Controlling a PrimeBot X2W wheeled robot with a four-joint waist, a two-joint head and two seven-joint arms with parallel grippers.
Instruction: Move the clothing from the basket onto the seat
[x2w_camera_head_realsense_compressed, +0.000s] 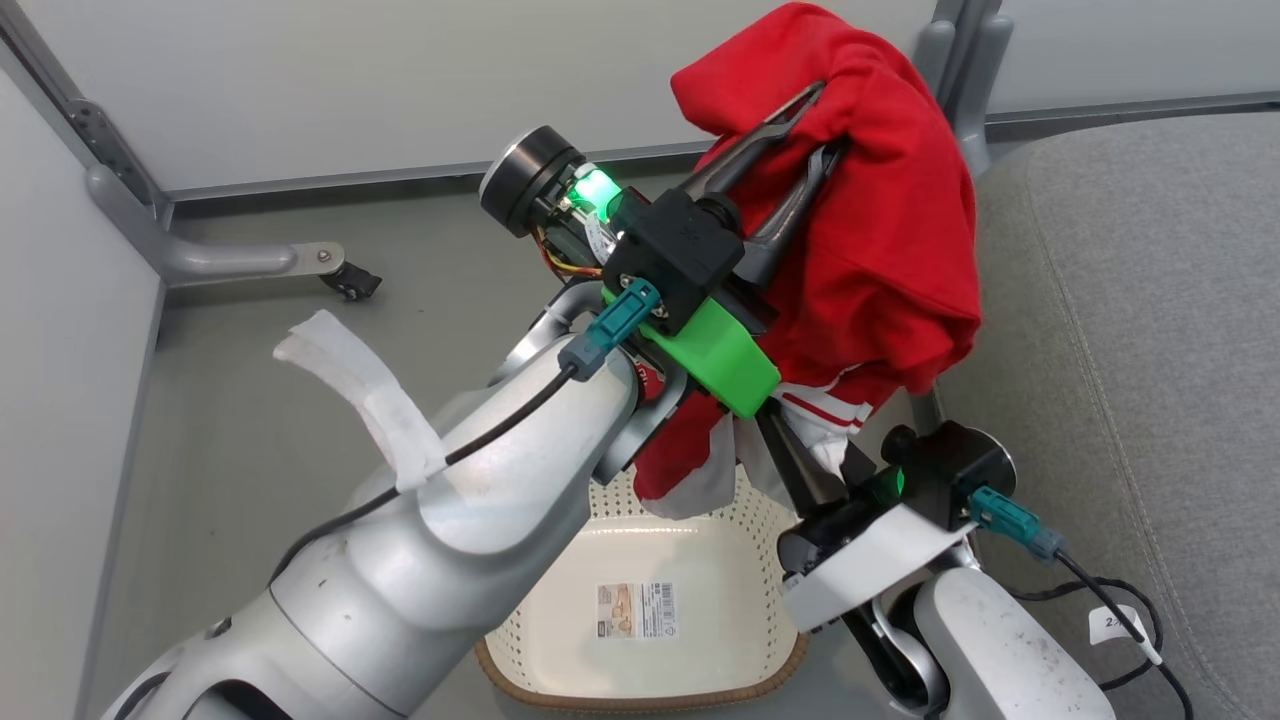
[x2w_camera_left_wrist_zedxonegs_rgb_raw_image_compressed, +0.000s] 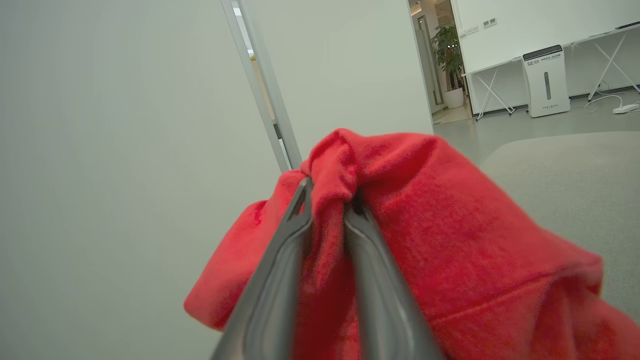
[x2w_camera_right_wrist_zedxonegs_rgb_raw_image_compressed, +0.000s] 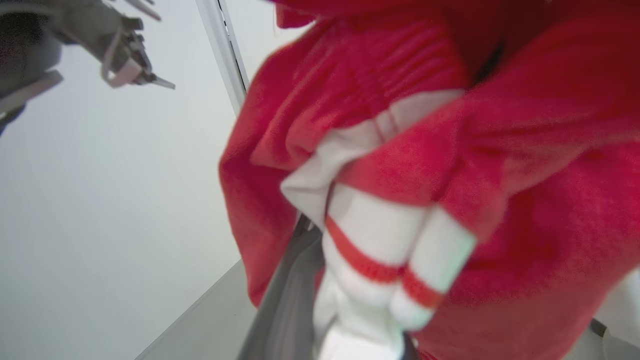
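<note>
Carrying step: the jersey (x2w_camera_head_realsense_compressed: 890, 230) hangs above the basket (x2w_camera_head_realsense_compressed: 560, 610), not over the seat (x2w_camera_head_realsense_compressed: 1150, 300) at 3 o'clock. The left gripper (x2w_camera_head_realsense_compressed: 828, 120), arm stretched toward 1 o'clock, pinches the top fold. The right gripper (x2w_camera_head_realsense_compressed: 790, 450), below it, clamps the white striped hem. The next move probably calls for letting go with the left gripper while the right keeps its hold.

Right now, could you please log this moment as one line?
left tool: holds jersey; right tool: holds jersey; jersey: above basket, beside seat
</note>
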